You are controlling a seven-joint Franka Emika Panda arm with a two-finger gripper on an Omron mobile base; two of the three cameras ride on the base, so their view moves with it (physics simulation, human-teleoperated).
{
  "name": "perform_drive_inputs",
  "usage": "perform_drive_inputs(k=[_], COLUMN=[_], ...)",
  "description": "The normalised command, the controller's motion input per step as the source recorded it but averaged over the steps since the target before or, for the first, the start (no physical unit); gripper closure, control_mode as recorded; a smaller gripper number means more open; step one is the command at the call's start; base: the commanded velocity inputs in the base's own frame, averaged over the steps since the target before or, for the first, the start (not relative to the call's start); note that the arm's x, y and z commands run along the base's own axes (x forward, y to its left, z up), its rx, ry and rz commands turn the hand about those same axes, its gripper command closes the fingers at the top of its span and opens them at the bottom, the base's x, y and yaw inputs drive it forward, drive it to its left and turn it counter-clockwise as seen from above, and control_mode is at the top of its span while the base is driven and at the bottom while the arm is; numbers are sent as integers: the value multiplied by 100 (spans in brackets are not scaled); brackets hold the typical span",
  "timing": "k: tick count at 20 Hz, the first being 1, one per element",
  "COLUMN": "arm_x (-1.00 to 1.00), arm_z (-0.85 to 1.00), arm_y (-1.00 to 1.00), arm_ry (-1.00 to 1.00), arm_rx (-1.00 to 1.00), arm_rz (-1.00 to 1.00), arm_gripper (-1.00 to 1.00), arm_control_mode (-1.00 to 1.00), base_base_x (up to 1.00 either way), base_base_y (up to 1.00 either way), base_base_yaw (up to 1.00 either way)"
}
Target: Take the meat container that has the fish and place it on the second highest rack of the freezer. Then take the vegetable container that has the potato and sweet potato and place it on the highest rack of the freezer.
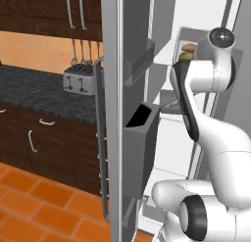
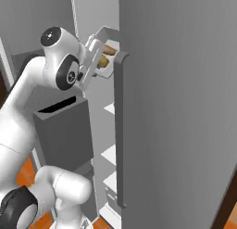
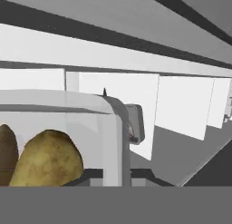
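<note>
Inside the open freezer [image 1: 196,20], the gripper [image 2: 102,61] is clamped on the vegetable container [image 3: 59,128] near the top rack.

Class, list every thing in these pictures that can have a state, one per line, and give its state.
Freezer door: swung open.
Vegetable container: held up inside the freezer, a potato and a sweet potato in it.
Gripper: shut on the vegetable container's rim.
Meat container: resting on a freezer rack, lower than the vegetable container.
Toaster: upright on the counter, slots empty.
Cabinet doors: closed.
</note>
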Motion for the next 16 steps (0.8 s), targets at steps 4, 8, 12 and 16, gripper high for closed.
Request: perform_drive_inputs(k=[4, 8, 12, 16], arm_x=[54, 51, 54, 69], arm_z=[1, 10, 2, 0], arm_y=[-25, -25, -7, -19], arm_ry=[12, 12, 13, 12], arm_rx=[4, 3, 0, 0], arm_rz=[0, 0, 0, 0], arm_gripper=[100, 100, 100, 100], arm_control_mode=[-100, -100, -100, -100], base_base_x=[0, 0, 0, 0], base_base_y=[0, 0, 0, 0], base_base_yaw=[0, 0, 0, 0])
